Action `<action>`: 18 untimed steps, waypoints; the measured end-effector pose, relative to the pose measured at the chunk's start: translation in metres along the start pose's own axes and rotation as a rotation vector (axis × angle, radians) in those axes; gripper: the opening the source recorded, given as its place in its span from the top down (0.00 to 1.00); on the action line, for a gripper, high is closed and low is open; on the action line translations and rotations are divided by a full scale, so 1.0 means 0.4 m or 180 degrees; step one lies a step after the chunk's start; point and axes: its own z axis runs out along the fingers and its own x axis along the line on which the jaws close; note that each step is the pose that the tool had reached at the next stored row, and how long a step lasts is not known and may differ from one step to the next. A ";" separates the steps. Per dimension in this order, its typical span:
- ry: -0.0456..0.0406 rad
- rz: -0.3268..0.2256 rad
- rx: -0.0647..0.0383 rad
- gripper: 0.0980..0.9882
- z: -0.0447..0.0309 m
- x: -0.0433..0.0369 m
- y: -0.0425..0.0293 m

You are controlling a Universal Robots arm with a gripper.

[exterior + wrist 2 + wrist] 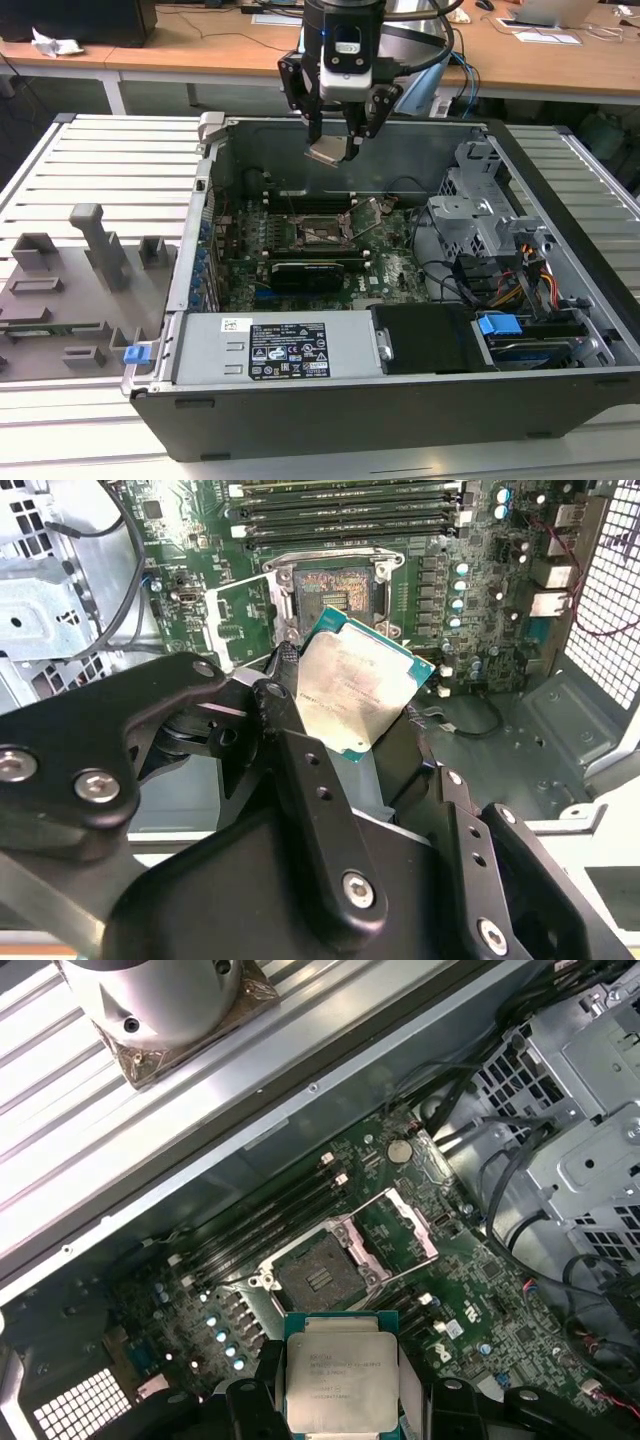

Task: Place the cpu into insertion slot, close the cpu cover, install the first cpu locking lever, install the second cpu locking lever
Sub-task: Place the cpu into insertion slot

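black two-finger gripper is pinching the small flat square cpu with the pale silvery metal lid, fingers pressing on two opposite edges. probably gripping by the edges to keep the lid and contact side untouched.

cpu is hanging in the air inside the open dark-grey computer case, tilted in the exterior view, above the green motherboard and well apart from it. not seated.

square metal-framed socket is lying bare, contacts exposed, ahead of the chip in both wrist views. thin silvery hinged cpu cover is standing flipped open beside the socket, likely so the chip gets a clear drop. can't tell how the two levers are sitting.

writing: faint dark print is showing on the cpu lid in both wrist views, several lines, not legible to me. black label with white print and small marks is sitting on the grey power supply box, with a small white sticker beside it; not reading either.
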 end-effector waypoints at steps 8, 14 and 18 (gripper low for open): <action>-0.0012 0.0129 -0.0002 0.50 0.003 0.000 0.000; -0.0023 0.0255 -0.0005 0.50 0.005 0.000 0.000; -0.0032 0.0358 -0.0007 0.50 0.007 0.000 -0.001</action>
